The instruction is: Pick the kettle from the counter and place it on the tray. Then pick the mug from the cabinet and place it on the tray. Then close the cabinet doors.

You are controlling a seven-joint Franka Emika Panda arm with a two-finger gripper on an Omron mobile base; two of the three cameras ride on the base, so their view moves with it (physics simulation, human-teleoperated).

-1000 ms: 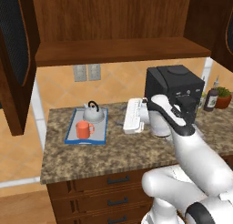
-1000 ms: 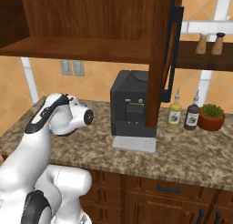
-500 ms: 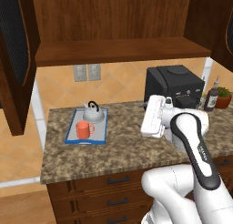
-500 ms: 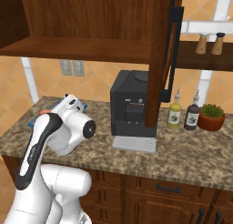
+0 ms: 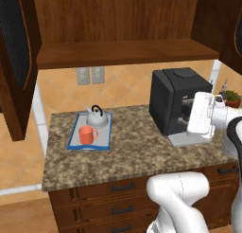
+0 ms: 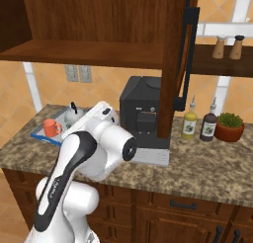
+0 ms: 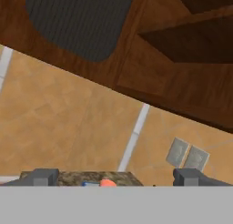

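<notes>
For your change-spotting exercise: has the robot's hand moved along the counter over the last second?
Yes. In the left base view the gripper has swung rightward, away from the tray, and is now in front of the coffee machine.

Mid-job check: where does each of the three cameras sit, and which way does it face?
Left base view: behind the arm's left, facing the blue-rimmed tray with silver kettle and orange mug; white arm lower right.
Right base view: behind its right, facing the black coffee machine; arm lower left.
Hand view: on the hand, facing the mesh-panelled cabinet door; open gripper at bottom.
Shared: tray, kettle, mug, coffee machine.
</notes>
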